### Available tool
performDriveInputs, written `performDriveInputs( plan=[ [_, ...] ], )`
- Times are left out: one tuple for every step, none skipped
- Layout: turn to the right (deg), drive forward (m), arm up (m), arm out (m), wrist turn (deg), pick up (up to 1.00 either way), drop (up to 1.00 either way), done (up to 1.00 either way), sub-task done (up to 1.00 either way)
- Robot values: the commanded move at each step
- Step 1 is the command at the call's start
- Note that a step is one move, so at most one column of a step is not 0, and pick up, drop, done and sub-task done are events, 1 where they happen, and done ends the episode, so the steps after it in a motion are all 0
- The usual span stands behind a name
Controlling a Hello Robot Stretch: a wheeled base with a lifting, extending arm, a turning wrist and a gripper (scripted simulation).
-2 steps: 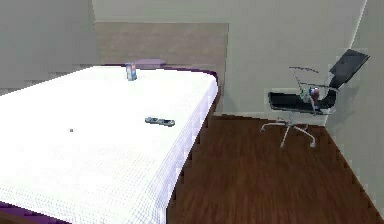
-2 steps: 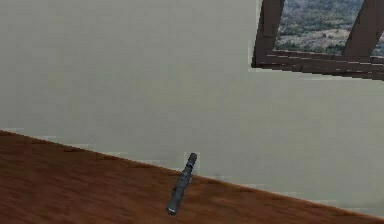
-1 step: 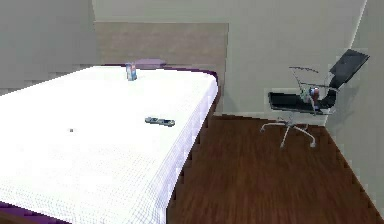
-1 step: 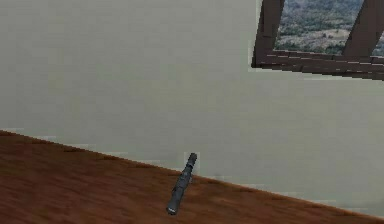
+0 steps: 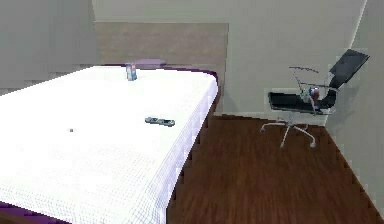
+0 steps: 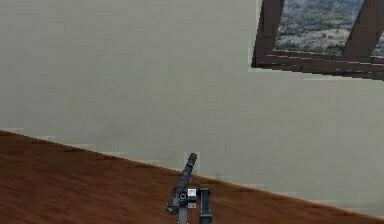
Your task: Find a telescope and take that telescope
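Note:
In the arm side view, my arm's dark bar (image 6: 205, 208) rises from the bottom edge, with a small white square beside it. Left of that, the gripper (image 6: 190, 162) slants up over the wooden floor. Only bare floor and pale wall lie at and behind its far end, so it holds nothing. In the forward view a white bed (image 5: 90, 150) carries a small upright grey-blue cylinder (image 5: 130, 72) near the headboard. A flat dark oblong thing (image 5: 159, 122) lies toward the bed's right edge. I cannot make out a telescope's shape in either.
A black office chair (image 5: 305, 100) on a white star base stands by the wall at the forward view's right, with a small thing on its seat. Wooden floor (image 5: 270, 180) runs between bed and chair. A dark-framed window (image 6: 320, 40) sits high at the arm side view's right.

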Motion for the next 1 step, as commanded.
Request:
performDriveInputs(
  plan=[
    [0.0,0.0,0.0,0.0,45.0,0.0,0.0,0.0,0.0]
  ],
)
